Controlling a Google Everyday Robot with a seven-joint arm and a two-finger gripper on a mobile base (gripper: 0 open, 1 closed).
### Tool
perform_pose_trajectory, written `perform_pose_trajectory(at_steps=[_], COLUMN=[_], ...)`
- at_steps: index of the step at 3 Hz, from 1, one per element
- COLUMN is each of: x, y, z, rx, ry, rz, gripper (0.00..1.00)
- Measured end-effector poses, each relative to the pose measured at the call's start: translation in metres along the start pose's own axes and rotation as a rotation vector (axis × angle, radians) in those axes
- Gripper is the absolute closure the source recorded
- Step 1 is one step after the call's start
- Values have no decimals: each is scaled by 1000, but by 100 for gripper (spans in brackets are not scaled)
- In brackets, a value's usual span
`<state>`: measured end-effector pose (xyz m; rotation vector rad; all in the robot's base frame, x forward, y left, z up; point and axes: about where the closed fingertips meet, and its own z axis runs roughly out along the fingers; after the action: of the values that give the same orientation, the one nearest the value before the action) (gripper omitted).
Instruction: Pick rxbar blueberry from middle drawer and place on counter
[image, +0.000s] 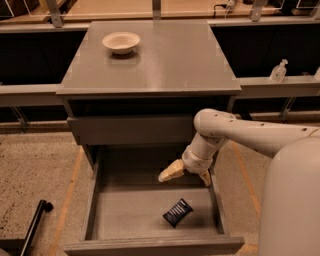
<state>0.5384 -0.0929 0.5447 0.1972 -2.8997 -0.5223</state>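
The rxbar blueberry (177, 212), a small dark bar with pale print, lies flat on the floor of the pulled-out middle drawer (150, 245), right of centre near the front wall. My gripper (187, 175) hangs over the rear right part of the drawer, a little above and behind the bar, not touching it. Its cream fingers (170, 172) are spread apart and hold nothing. The counter (165, 60) is the grey top of the cabinet above the drawers.
A cream bowl (121, 41) stands at the counter's far left. The closed top drawer front (130, 130) overhangs the back of the open drawer. A bottle (278, 70) stands on a ledge at right. A black handle (35, 225) lies on the floor at left.
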Motion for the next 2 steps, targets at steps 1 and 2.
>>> perform_pose_trajectory(at_steps=[1,2], x=[5,7], y=[-6,-14], z=[36,74], rx=[-13,-35], ry=[74,145], rz=[60,120], gripper=[0,0])
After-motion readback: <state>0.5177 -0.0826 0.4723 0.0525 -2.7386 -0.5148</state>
